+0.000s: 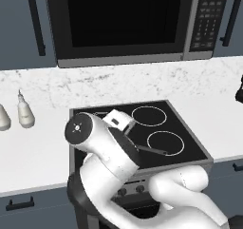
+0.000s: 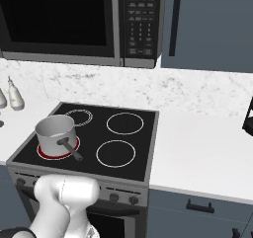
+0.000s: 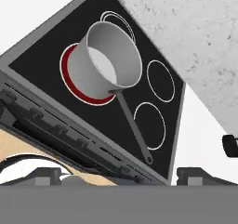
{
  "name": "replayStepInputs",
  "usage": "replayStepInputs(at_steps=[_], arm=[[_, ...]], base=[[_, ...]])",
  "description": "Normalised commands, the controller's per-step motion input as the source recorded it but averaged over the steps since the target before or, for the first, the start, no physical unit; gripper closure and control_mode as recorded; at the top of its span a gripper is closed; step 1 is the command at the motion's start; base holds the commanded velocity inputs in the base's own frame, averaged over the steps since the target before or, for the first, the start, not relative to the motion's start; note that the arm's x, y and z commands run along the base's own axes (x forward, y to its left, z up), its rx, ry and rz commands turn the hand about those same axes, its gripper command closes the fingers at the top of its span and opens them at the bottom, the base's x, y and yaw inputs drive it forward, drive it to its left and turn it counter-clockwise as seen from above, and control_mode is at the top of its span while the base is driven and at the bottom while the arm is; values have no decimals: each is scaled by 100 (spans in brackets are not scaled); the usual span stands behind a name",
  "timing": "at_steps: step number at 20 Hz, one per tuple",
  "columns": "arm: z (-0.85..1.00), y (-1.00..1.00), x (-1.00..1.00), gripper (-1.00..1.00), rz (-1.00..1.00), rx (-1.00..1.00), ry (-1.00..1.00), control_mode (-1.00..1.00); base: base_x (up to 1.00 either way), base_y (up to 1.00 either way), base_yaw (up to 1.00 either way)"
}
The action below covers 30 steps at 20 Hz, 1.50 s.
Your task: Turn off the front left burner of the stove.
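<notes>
Red front left burner (image 2: pixel 49 154), saucepan (image 2: pixel 55 133) atop

The stove (image 2: pixel 141 133) had a smooth, glossy black glass top and a matt grey steel front panel with small dark knobs (image 2: pixel 114 197). The front left burner (image 3: pixel 69 62) showed as a red ring in the glass. A saucepan (image 2: pixel 55 132) of brushed grey steel, dull inside, stood on it. The surface (image 2: pixel 207 148) looked like plain matt white, the wall behind it like speckled white stone. The microwave (image 2: pixel 64 22) had a dark glossy window.
</notes>
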Motion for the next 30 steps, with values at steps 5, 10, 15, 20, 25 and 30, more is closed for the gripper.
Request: replayStepInputs(at_steps=[5,10,15,20,25,30], arm=[[-30,91,-84,-100,15,-18,-1,-100],[-61,69,-67,-100,13,-11,1,-100],[-98,20,-9,-100,7,-13,7,-100],[-92,1,0,-100,6,-10,5,-100],[-65,0,0,-100,2,-10,0,-100],[-61,0,0,-100,1,-10,0,-100]], base=[[0,0,0],[0,0,0],[0,0,0],[0,0,0],[0,0,0],[0,0,0]])
